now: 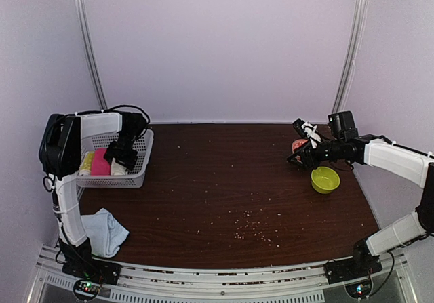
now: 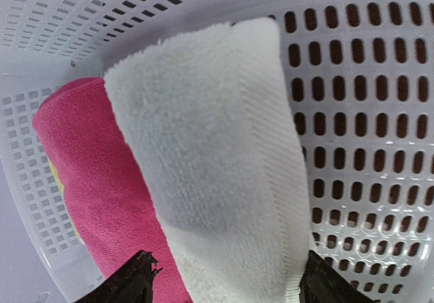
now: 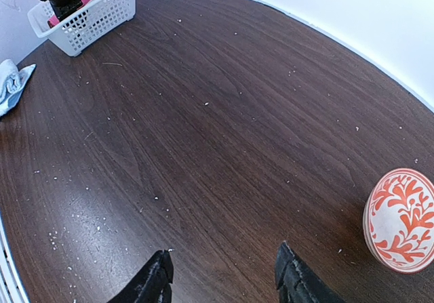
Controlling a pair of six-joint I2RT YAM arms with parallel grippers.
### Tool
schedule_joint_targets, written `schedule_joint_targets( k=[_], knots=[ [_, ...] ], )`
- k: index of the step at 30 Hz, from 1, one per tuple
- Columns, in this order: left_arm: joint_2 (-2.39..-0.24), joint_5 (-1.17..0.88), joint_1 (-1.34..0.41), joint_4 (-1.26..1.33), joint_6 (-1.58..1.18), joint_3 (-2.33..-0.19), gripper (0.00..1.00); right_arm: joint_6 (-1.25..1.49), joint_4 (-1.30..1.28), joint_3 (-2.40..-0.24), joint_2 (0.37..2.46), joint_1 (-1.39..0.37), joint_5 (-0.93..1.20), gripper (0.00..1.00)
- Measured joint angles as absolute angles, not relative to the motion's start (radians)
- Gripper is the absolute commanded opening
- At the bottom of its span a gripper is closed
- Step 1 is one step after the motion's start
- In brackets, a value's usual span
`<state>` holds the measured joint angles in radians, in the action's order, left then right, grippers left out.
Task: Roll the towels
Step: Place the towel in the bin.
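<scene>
Overhead and wrist views, one moment. Your left gripper (image 2: 227,279) is lowered into the white perforated plastic basket (image 1: 139,175) at the far-left of the dark brown wooden table (image 1: 224,174). Its jaws are released: the two black fingers (image 2: 135,279) stand wide on either side of the cream-white terry towel (image 2: 203,147) without visibly pressing it. That towel lies bundled into a thick roll on the basket floor, touching the pink cloth cylinder (image 2: 88,167) on one side. The small yellow cloth cylinder (image 1: 86,163) lies just beyond the pink one, against the basket's left wall. The second towel, a pale blue soft cloth (image 1: 105,230), lies loose and crumpled on the table near your left arm's base, well apart from the basket. Your right gripper (image 3: 226,276) hangs over bare wood at the right side, jaws parted and holding nothing. Beside it are an orange-and-white patterned bowl (image 3: 403,218), standing upright, and a yellow-green plastic bowl (image 1: 325,179), upright. Pale crumbs (image 1: 247,232) speck the tabletop.
</scene>
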<state>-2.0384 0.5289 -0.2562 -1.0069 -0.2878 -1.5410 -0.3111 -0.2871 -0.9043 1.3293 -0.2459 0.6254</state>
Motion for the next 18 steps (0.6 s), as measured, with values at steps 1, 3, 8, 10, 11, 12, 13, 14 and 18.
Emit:
schedule_joint_targets(
  k=[1, 3, 8, 10, 11, 12, 13, 14, 18],
  knots=[
    [-2.054, 0.554, -0.256, -1.02, -0.291, -1.55, 0.73, -0.311, -0.288, -0.904, 1.329, -0.246, 0.626, 0.52],
    [-2.084, 0.596, -0.256, -1.038, -0.302, -1.561, 0.73, -0.311, -0.289, -0.904, 1.329, -0.246, 0.627, 0.52],
    [-2.111, 0.674, -0.256, -1.087, -0.334, -1.561, 0.72, -0.311, -0.289, -0.904, 1.329, -0.246, 0.627, 0.52],
    [-2.111, 0.682, -0.256, -1.094, -0.336, -1.561, 0.73, -0.311, -0.289, -0.904, 1.329, -0.246, 0.627, 0.52],
    [-2.111, 0.682, -0.257, -1.096, -0.336, -1.561, 0.73, -0.311, -0.289, -0.904, 1.329, -0.246, 0.627, 0.52],
    [-2.11, 0.682, -0.259, -1.096, -0.336, -1.561, 0.73, -0.311, -0.289, -0.904, 1.329, -0.246, 0.628, 0.53],
    [-2.109, 0.681, -0.26, -1.095, -0.335, -1.561, 0.74, -0.311, -0.289, -0.904, 1.329, -0.246, 0.628, 0.52],
    [-2.107, 0.676, -0.262, -1.092, -0.33, -1.56, 0.74, -0.311, -0.289, -0.904, 1.329, -0.246, 0.628, 0.52],
    [-2.078, 0.614, -0.266, -1.07, -0.297, -1.555, 0.75, -0.312, -0.292, -0.904, 1.329, -0.246, 0.628, 0.52]
  ],
)
